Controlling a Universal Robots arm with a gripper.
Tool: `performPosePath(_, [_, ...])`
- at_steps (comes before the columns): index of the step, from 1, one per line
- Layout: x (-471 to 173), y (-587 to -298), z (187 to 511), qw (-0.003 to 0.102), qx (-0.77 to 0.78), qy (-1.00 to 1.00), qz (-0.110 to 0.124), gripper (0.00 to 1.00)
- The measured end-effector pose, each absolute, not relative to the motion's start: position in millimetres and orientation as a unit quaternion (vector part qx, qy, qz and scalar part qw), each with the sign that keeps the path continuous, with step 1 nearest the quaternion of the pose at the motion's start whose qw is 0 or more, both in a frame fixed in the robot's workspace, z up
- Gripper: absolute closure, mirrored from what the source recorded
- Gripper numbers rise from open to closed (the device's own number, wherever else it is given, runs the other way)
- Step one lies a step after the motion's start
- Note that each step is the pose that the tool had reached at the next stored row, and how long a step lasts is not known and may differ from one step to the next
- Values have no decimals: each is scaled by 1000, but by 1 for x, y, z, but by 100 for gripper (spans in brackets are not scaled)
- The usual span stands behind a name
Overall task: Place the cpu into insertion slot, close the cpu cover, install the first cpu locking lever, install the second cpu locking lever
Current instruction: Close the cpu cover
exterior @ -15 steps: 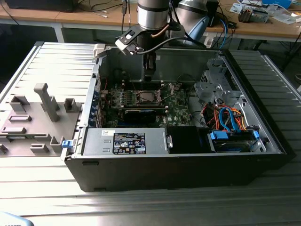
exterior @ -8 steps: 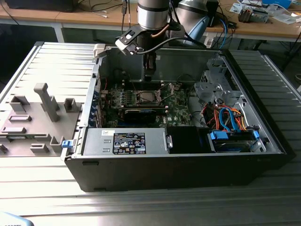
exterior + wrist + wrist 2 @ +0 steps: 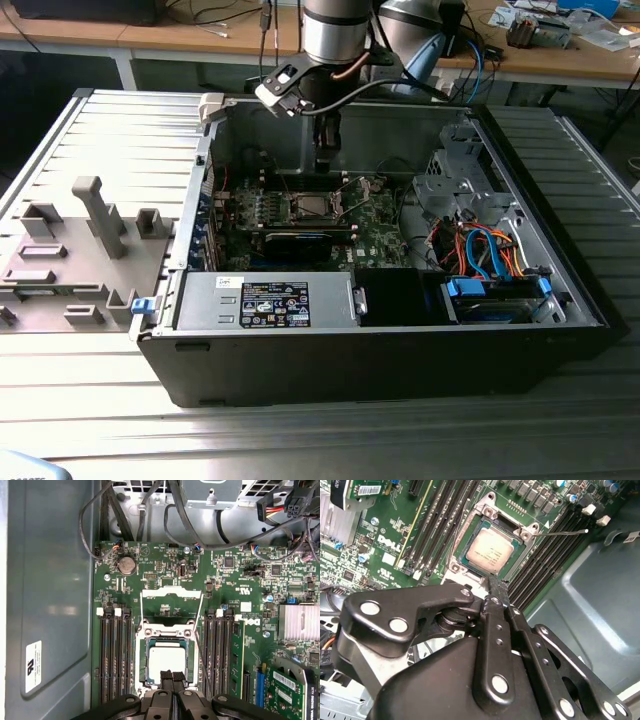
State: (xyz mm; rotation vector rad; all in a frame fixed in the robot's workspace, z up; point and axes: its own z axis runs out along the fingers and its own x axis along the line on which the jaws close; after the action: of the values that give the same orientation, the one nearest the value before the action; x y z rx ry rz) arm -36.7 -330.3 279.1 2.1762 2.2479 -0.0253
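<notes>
Jaws closed, empty, above the cpu (image 3: pixel 490 552).

Light in the exterior view is diffuse and comes from overhead. The computer case (image 3: pixel 350 370) interior below the gripper (image 3: pixel 327 150) lies in moderate shade, and its outer front wall reads almost black. The ribbed table (image 3: pixel 60 400), well clear of the gripper, carries broad pale glare. In the second wrist view the cpu (image 3: pixel 490 551), just beyond the gripper tips, returns a warm highlight, and the gripper's black links show a dull sheen. In the first wrist view the case wall (image 3: pixel 50 605), far to the gripper's side, bears a hazy reflection. The green board (image 3: pixel 165 575) ahead is evenly lit with soft shadows.
</notes>
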Motion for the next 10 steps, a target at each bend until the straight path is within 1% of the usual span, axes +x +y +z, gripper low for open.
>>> performPosePath(10, [-25,-330,279,6,696,718,-8,89])
